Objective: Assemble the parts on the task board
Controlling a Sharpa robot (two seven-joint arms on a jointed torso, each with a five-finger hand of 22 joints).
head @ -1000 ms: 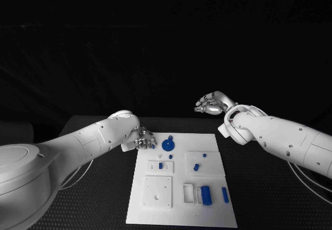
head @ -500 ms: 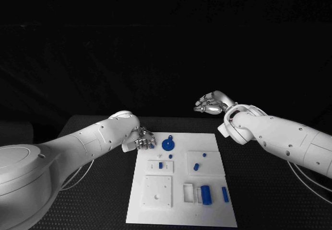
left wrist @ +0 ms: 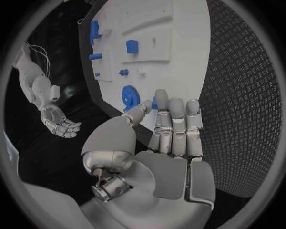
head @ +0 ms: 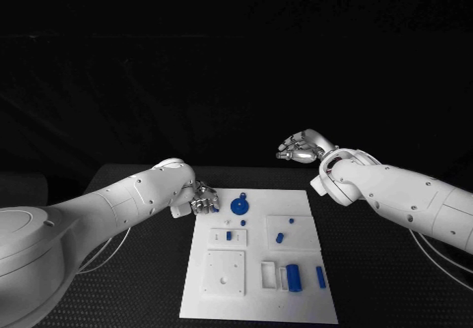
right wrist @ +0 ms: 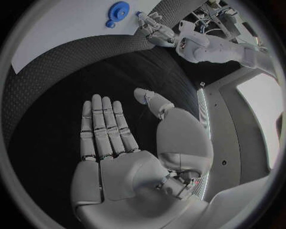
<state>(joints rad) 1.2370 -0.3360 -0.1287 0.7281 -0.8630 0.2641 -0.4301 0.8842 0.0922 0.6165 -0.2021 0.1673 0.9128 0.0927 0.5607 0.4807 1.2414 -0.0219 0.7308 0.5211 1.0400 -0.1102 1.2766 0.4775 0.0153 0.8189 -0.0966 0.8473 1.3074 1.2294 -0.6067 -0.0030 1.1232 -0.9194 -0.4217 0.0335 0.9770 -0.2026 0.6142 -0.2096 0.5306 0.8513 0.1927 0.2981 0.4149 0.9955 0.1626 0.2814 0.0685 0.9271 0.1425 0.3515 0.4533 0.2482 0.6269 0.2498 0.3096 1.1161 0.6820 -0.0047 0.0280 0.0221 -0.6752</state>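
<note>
The white task board (head: 296, 301) lies in the middle of the black table. My left hand (head: 202, 199) hovers at the board's far left corner, its fingers held together. It pinches a small blue part (left wrist: 154, 102) between thumb and fingertip. Just beside that hand a round blue disc (head: 240, 204) lies on the board. My right hand (head: 301, 149) is raised behind the board's far edge, palm open and holding nothing. The right wrist view shows the left hand (right wrist: 154, 29) with the blue part (right wrist: 138, 14) at its fingertips, near the disc (right wrist: 118, 10).
More blue parts sit on the board: a peg (head: 229, 235) in a white block, a slanted piece (head: 280, 238), a thick cylinder (head: 292, 278) and a thin bar (head: 320, 277) near the front. Black table (head: 384, 260) surrounds the board.
My left hand has shifted very slightly to the left at the board's corner. The right arm and the parts on the board have stayed put.
</note>
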